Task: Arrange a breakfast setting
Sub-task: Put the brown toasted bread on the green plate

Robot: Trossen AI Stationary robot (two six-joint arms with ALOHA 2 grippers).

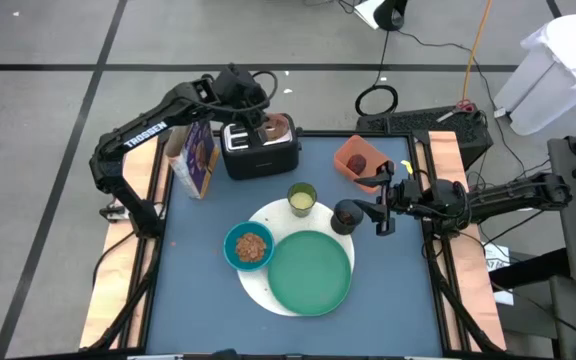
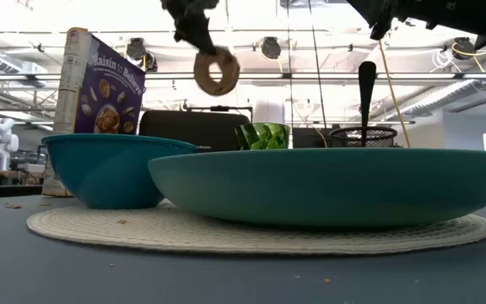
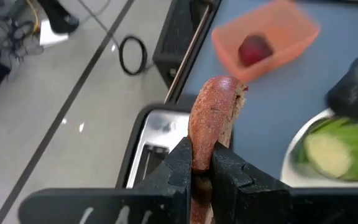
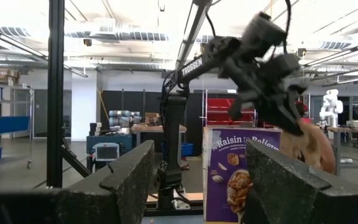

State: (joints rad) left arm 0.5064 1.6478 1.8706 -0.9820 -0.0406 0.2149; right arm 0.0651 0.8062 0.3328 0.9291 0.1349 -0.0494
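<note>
High view: blue table (image 1: pixel 198 300) on grey floor; left jaws (image 1: pixel 265 127) pinch bagel (image 1: pixel 277 127), right jaws (image 1: pixel 381 208) gape empty

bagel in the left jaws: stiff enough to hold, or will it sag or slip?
Probably stiff: the bagel stands upright above the left gripper without drooping. Likely light. The jaws pinch only its lower edge, so it might pivot over the toaster.

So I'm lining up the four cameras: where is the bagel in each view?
High view: the brown bagel is held over the silver toaster.
Low view: upper middle, hanging from the left gripper.
Left wrist view: center, pinched edge-on above the toaster.
Right wrist view: right edge, partly hidden.
Shared landmark: the cereal box, beside the toaster.
</note>
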